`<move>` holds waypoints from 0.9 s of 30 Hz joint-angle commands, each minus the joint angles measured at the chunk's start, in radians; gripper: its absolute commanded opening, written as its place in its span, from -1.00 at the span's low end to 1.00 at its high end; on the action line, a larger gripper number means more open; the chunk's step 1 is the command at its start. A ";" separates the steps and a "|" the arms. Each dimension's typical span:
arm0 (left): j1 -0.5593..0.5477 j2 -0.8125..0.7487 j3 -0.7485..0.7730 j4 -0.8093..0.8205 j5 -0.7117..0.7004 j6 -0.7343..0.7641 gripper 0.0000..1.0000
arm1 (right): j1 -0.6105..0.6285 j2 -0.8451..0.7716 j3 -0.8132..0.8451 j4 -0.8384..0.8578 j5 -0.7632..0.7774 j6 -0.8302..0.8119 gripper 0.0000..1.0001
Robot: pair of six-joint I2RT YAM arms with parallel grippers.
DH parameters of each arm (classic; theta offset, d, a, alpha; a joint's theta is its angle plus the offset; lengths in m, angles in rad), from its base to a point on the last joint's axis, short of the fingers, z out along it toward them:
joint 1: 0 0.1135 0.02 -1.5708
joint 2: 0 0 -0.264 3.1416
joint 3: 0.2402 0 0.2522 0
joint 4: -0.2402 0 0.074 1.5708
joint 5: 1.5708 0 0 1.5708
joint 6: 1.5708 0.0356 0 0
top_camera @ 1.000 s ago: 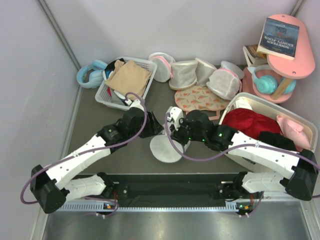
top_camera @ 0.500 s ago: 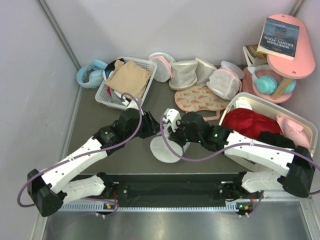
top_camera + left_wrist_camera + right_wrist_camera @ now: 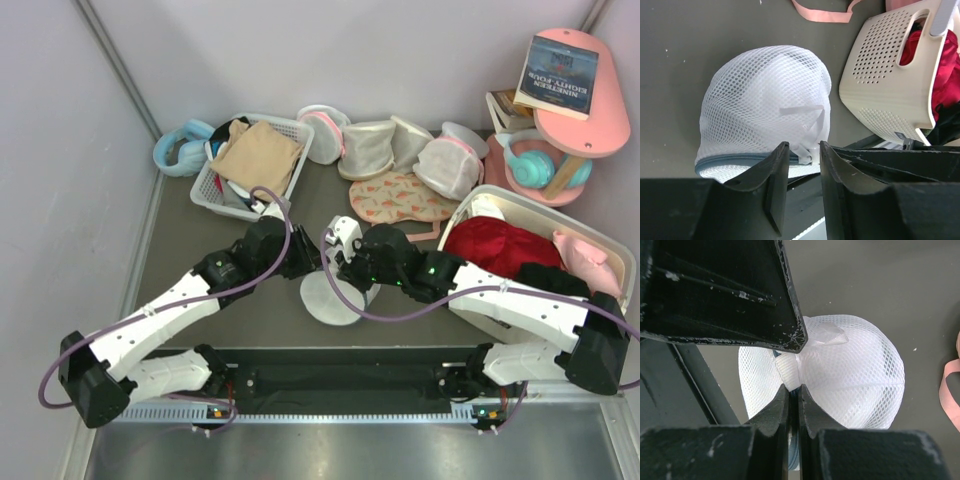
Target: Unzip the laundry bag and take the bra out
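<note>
Unzipping step, zipper [image 3: 730, 161] not yet opened. Laundry bag [image 3: 330, 298] mid-table between the 2 arms; bra not visible through the mesh. Right gripper [image 3: 794, 389] pinched tight on a mesh fold. Left gripper [image 3: 802, 150] jaws apart, straddling the zipper pull [image 3: 807, 157]. Next, probably: clamp the pull, drag along the rim. Bare table [image 3: 715, 40] leftward; cream basket [image 3: 880, 90] near on the right.

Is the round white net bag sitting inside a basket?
No, the laundry bag sits on the dark table, beside the cream basket.
</note>
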 commanded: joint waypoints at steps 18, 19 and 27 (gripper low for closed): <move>-0.006 -0.031 -0.070 0.091 -0.016 -0.072 -0.84 | 0.018 -0.022 -0.019 0.062 0.036 0.047 -1.00; -0.006 -0.034 -0.073 0.096 -0.016 -0.072 -0.88 | 0.018 -0.024 -0.022 0.066 0.036 0.047 -1.00; -0.006 -0.095 -0.102 0.088 -0.065 -0.084 -1.00 | 0.016 -0.030 -0.030 0.051 0.088 0.081 -1.00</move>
